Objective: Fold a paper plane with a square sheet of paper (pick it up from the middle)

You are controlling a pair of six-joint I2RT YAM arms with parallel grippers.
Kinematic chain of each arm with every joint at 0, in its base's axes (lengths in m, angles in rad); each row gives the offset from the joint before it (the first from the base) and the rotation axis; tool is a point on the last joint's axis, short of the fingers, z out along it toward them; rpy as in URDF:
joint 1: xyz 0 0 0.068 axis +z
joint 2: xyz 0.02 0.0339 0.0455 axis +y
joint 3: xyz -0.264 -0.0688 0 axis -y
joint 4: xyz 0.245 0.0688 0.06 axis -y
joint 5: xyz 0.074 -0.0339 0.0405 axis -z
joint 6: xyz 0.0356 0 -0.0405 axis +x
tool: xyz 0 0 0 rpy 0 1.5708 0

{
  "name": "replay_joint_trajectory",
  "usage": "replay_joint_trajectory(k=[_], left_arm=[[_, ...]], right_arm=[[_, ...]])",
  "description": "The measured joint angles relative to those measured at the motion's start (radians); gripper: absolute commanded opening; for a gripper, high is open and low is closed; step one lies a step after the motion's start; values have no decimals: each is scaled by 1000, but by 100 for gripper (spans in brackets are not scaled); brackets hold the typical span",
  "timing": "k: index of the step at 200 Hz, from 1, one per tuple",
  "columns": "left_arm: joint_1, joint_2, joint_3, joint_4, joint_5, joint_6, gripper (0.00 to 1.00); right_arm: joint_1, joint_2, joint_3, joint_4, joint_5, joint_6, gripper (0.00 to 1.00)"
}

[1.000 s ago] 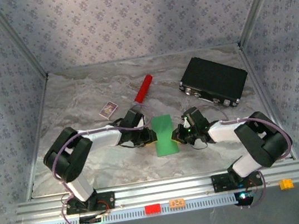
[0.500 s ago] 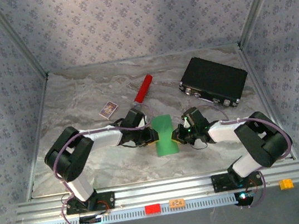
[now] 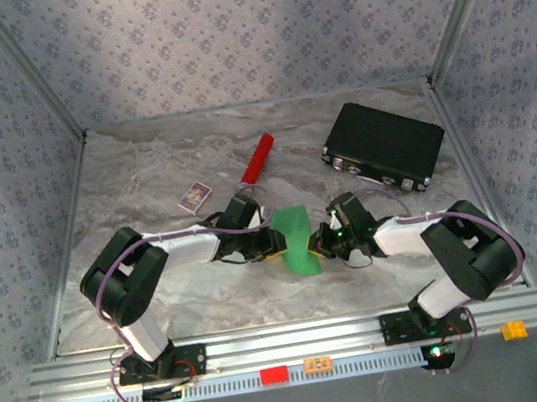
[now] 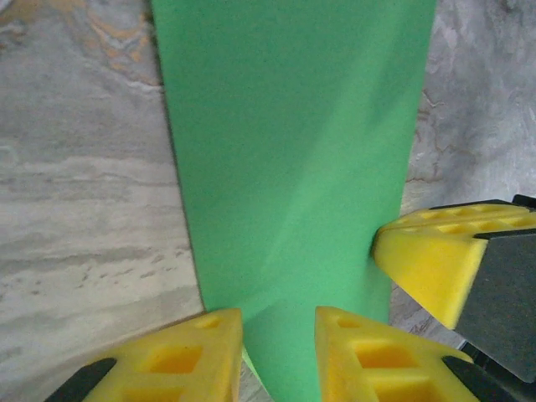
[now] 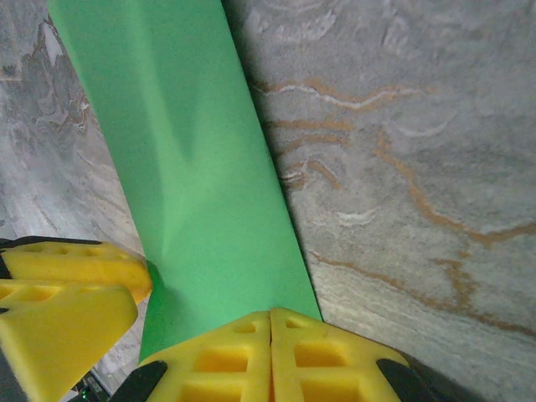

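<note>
On marbled table (image 3: 144, 179), centre: square sheet of paper (image 3: 298, 240), already folded into narrow strip. Change within last 1 s: strip no longer lies flat, near end lifts and swings right (ridge shows in right wrist view). Right gripper (image 5: 270, 322) clamped on its edge. Left gripper (image 4: 278, 322) slightly apart, straddling opposite edge. Probable meaning: next fold starting, plane unfinished.

Red cylinder (image 3: 258, 159) near printed card (image 3: 194, 197), black case (image 3: 383, 145) far right, marbled tabletop (image 3: 142, 169)
</note>
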Motion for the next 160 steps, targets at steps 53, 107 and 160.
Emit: replay_joint_trajectory(k=[53,107,160], left_arm=[[-1,-7,0,-37,-31,-34,34],[-4,-14,6,-65,-44,-56,35],[1,2,23,-84,-26,-66,31]], right_arm=[[2,-1,0,-1,4,0,10],[2,-1,0,0,4,6,10],[2,-3,-16,31,3,18,10]])
